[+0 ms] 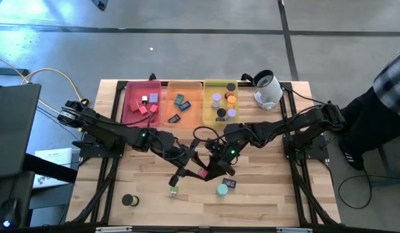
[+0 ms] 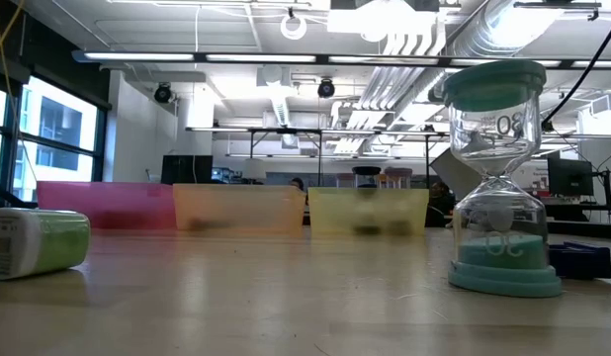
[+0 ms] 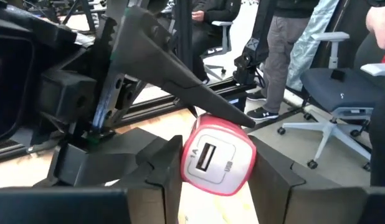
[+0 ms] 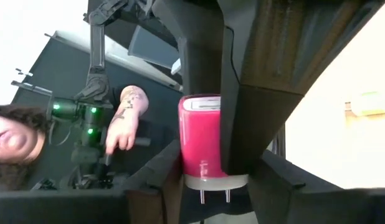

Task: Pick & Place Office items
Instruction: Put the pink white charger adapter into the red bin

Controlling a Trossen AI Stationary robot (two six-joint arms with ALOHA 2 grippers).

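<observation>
On pink charger [image 3: 218, 157]: "USB"

Bright overhead ceiling lights [image 2: 294, 24], glare in low view; trays [image 2: 241, 208] soft, wrist views blurred nearby.

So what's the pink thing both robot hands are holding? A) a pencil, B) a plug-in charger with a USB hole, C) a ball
B: the left wrist view shows a USB slot on the pink charger, and the right wrist view shows its two metal prongs, with both arms' jaws clamped on it.
</observation>
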